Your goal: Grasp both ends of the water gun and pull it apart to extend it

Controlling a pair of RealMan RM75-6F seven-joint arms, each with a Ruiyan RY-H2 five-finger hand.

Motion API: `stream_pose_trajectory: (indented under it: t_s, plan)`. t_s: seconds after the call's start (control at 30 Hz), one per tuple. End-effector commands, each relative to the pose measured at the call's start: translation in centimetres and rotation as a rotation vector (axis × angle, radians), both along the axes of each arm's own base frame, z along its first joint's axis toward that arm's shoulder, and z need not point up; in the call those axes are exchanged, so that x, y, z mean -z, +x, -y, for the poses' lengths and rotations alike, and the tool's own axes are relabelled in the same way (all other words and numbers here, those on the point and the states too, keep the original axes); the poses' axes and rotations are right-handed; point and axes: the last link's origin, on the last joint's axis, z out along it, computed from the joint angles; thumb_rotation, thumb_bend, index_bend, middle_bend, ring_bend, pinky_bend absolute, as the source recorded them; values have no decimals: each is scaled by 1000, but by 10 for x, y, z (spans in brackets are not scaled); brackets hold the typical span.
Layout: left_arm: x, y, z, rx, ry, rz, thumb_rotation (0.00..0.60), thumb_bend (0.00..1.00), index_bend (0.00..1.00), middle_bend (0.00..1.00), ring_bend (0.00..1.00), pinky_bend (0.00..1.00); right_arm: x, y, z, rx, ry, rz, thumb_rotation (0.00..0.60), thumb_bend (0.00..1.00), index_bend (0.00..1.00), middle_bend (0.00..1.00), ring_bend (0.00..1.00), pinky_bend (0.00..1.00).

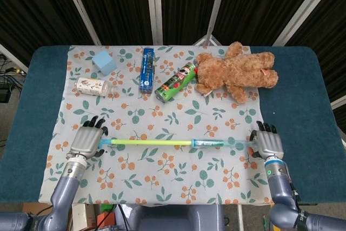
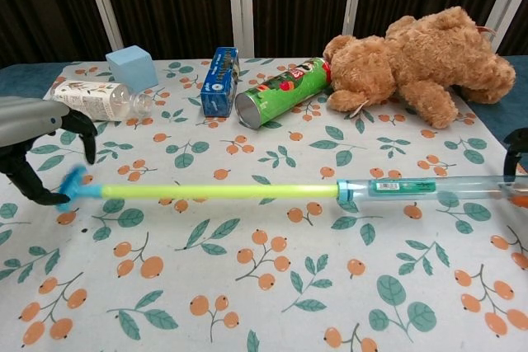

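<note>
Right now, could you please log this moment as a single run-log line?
stage: release | left hand: letting go of handle end | right hand: letting go of barrel end | water gun: yellow rod out, lying across floral cloth
</note>
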Motion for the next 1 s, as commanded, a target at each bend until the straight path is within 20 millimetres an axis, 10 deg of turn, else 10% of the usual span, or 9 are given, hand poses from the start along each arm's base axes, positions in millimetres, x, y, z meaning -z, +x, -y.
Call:
stream_pose_trajectory:
  t_s: [0.03,0.47,1.0]
  plan:
    - [0,0,1,2,-4,11,600,136,144,49,22,136,-1,2,0,-13,-3,5,600,389,0,0,0,0]
    - [-23,-10,23,34,31,133,600,133,140,55,23,126,-23,5,-15,-64,-45,97,600,389,0,0,0,0]
    - [-98,-85,115,133,185,195,600,131,0,0,0,59,-99,-25,-118,-278,-151,123,600,334,0,0,0,0]
